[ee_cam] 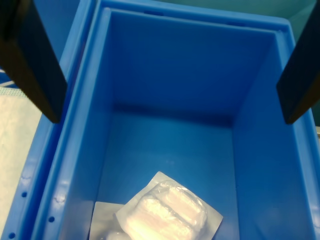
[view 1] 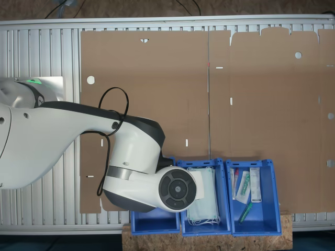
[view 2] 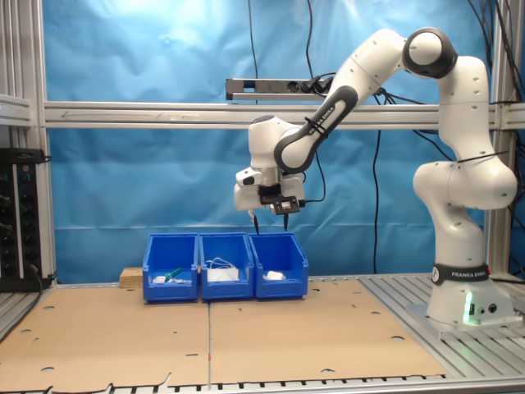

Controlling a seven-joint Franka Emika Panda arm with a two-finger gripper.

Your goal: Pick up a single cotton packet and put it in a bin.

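Note:
My gripper [view 2: 270, 222] hangs open, nothing between its fingers, above the blue bin [view 2: 280, 281] at the second exterior view's right. In the wrist view the two dark fingers [ee_cam: 35, 60] stand wide apart over this bin [ee_cam: 165, 75]. On its floor lies a plain white padded packet [ee_cam: 167, 212] on top of a flat grey one [ee_cam: 102, 220]. A flat white packet with dark print [view 1: 255, 184] lies in the bin [view 1: 272, 198] at the first exterior view's right, two bins away from the gripper. The arm hides the gripper in the first exterior view.
Three blue bins stand side by side at the edge of a cardboard-covered table [view 1: 157, 78]. The middle bin [view 1: 226, 196] holds pale green face masks [view 1: 204, 201]. The bin two away from the cotton packets holds several other packets and green items [view 1: 245, 213]. A wooden block [view 2: 130, 277] sits beside the bins.

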